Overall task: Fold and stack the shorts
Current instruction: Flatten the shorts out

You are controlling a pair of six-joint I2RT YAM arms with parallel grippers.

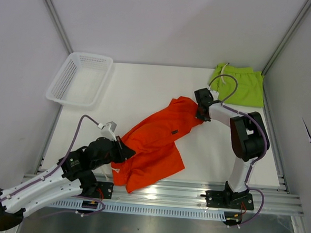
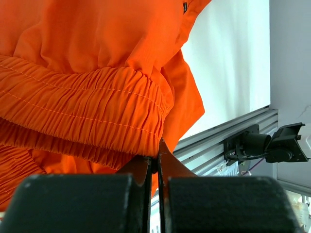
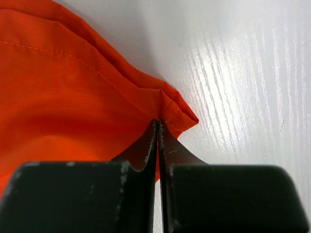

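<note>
White plastic mesh basket (image 1: 63, 82) set upright at far left of white worktop (image 1: 146, 89). Aluminium rail (image 1: 166, 199) fixed along near edge. Pale walls seen around.

The small mark (image 1: 173, 132) on the orange shorts (image 1: 153, 148) is too small to read from above, their waistband vanishes under the left gripper (image 1: 126, 151) and their far corner under the right gripper (image 1: 200, 116), and in both wrist views the cloth runs off the left edge.

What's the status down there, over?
Left gripper shut on orange shorts at waistband. Right gripper shut on their hem. Green shorts lie far right. Basket stands clear, far left.
</note>
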